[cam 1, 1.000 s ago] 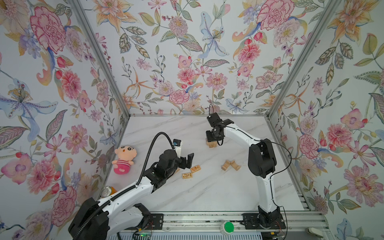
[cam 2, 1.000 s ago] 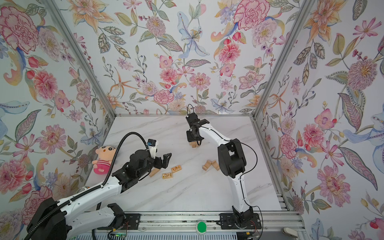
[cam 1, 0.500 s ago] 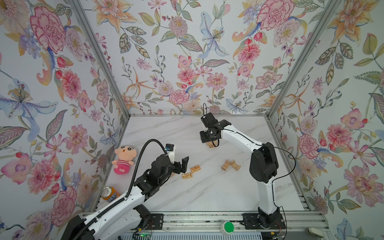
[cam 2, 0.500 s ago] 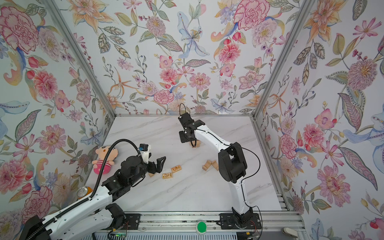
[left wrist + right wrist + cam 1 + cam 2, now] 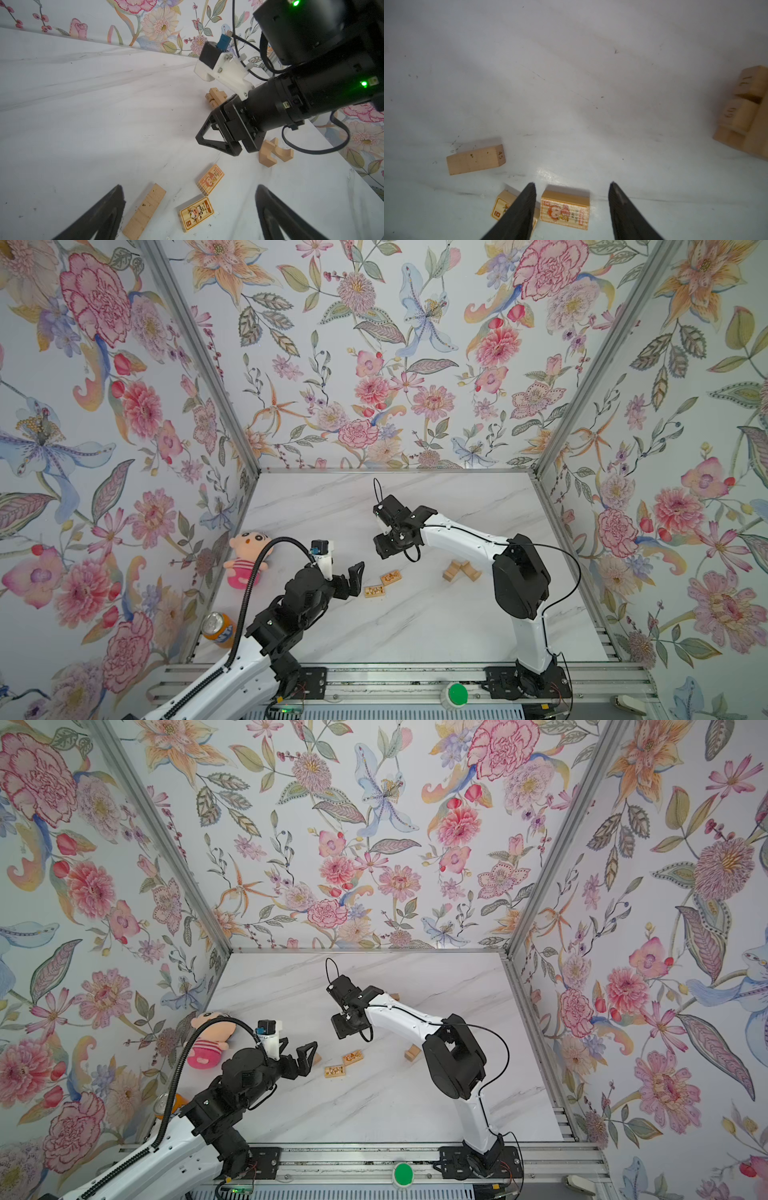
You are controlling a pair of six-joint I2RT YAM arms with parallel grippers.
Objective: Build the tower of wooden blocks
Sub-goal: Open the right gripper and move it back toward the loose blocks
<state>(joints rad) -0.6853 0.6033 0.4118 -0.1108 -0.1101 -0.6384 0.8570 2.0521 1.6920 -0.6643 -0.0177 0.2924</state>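
The left hand (image 5: 190, 188) is spread wide and empty, high over the tabletop (image 5: 83, 114). A plain wood block (image 5: 145, 211) and two printed blocks (image 5: 196, 214) lie just ahead of it. The right hand (image 5: 572, 184) hangs with its jaws apart above one of the printed blocks, gripping nothing. The tower (image 5: 745, 112) stands off to its side. A loose pile of blocks (image 5: 461, 570) lies well apart, by the right arm's elbow.
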